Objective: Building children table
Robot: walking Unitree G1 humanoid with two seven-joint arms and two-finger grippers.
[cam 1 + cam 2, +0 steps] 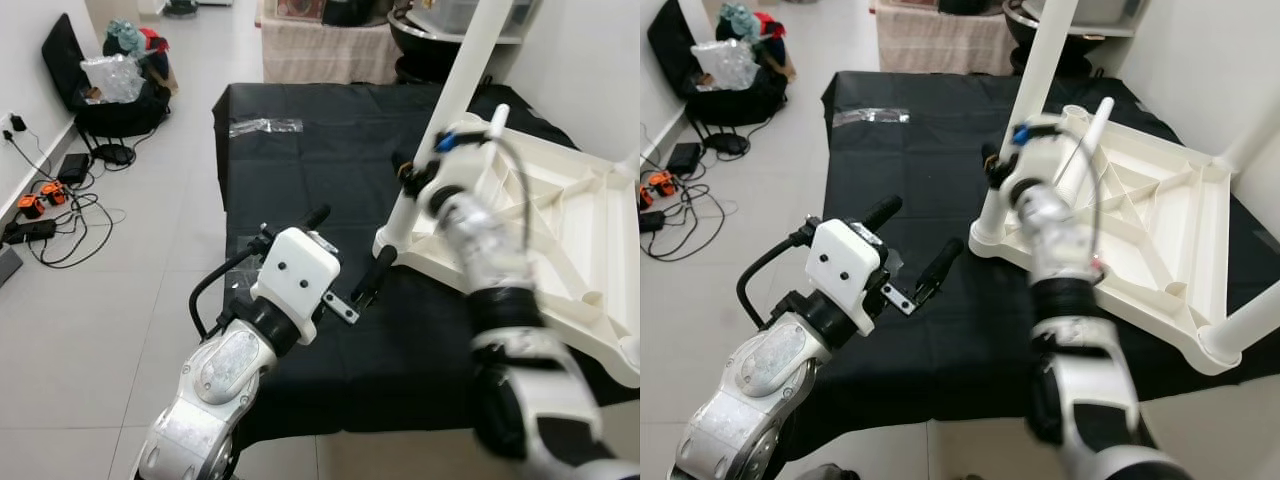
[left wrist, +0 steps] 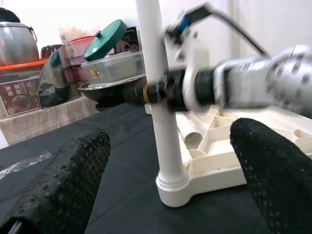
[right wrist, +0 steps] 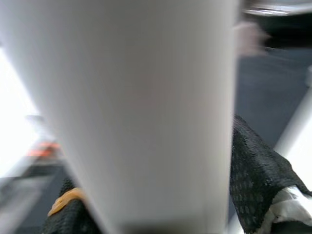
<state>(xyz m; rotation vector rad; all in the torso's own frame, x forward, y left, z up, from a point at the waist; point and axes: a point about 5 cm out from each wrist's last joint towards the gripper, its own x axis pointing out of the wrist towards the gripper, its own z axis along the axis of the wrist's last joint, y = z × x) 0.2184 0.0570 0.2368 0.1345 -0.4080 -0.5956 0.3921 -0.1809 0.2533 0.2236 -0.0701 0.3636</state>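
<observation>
A white children's table (image 1: 560, 230) lies upside down on the black-covered work surface (image 1: 300, 170). One white leg (image 1: 455, 90) stands upright in its near left corner socket. My right gripper (image 1: 408, 182) is shut on this leg low down, with a finger (image 3: 253, 165) on each side of the leg (image 3: 146, 112); the arm is blurred. A loose white tube (image 1: 1085, 145) leans inside the underside ribs. Another leg (image 1: 1255, 320) rises at the near right corner. My left gripper (image 1: 345, 250) hovers open over the cloth, just left of the socket, pointing at the leg (image 2: 161, 122).
A clear plastic bag (image 1: 265, 126) lies on the far part of the cloth. A small metal bracket (image 1: 340, 308) hangs by my left wrist. Cables and power strips (image 1: 45, 205) and a black bag (image 1: 110, 95) crowd the floor at left. Pots (image 2: 109, 73) stand on a shelf behind.
</observation>
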